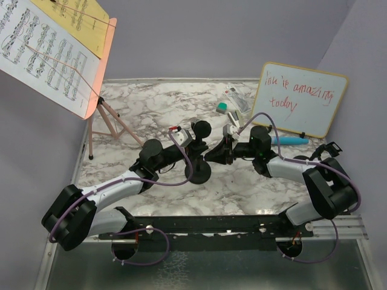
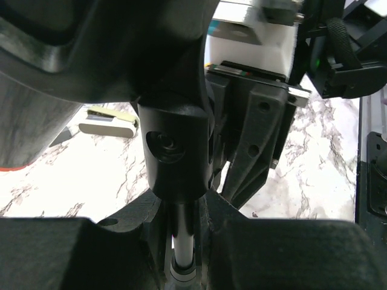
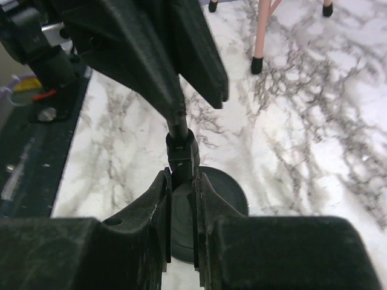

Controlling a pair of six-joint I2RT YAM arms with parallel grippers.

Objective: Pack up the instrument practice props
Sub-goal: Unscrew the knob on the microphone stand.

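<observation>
A black microphone (image 1: 201, 128) sits on top of a black round-based mic pole (image 1: 198, 171) at the table's middle. My left gripper (image 1: 193, 149) is shut on the pole's shaft (image 2: 180, 237) just under the mic holder (image 2: 174, 151). My right gripper (image 1: 213, 153) comes from the other side, shut on the pole's black collar (image 3: 181, 152) above the round base (image 3: 221, 192). The pink music rack (image 1: 104, 57) stands on tripod legs at the back left, holding sheet-music pages (image 1: 42, 51). A blue microphone (image 1: 289, 140) lies in front of the whiteboard.
The wood-framed whiteboard (image 1: 300, 98) with red writing leans at the back right. A stapler (image 1: 237, 100) and a green eraser (image 1: 223, 107) lie near the back edge. The rack's pink legs (image 3: 261, 30) stand just beyond the mic pole.
</observation>
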